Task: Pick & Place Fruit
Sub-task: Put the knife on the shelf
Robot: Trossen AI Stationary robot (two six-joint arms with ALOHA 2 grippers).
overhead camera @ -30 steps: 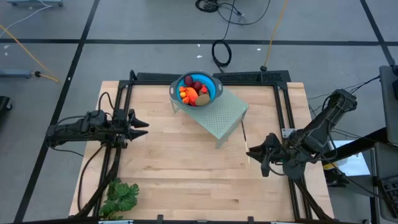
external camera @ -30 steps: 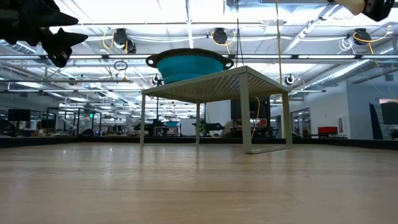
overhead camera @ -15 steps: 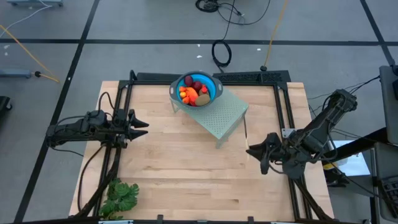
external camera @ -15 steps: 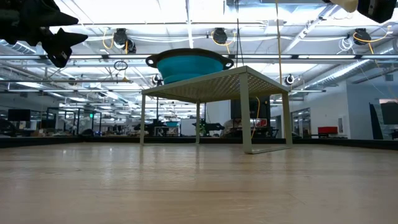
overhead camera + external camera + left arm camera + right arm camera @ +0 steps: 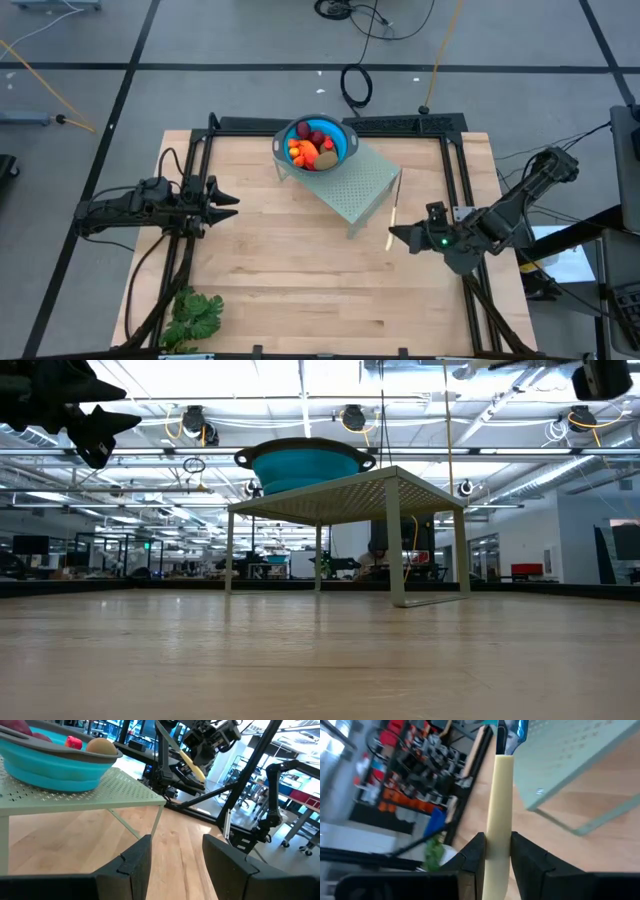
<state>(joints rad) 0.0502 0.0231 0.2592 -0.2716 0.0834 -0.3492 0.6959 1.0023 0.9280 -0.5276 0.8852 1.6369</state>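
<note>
Yellow knife handle (image 5: 498, 815) is staying clamped in the right claw (image 5: 398, 236), now swinging toward the fruit (image 5: 314, 147); left claw (image 5: 228, 199) waiting apart.

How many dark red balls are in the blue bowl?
2 show, side by side in the far part of the blue bowl on the green stand: one, another. More may hide under the other fruit.

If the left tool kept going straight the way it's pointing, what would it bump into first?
Probably the green rack: the left tool points across the table toward its leg. The wood in between looks bare, though depth is hard to judge.
</note>
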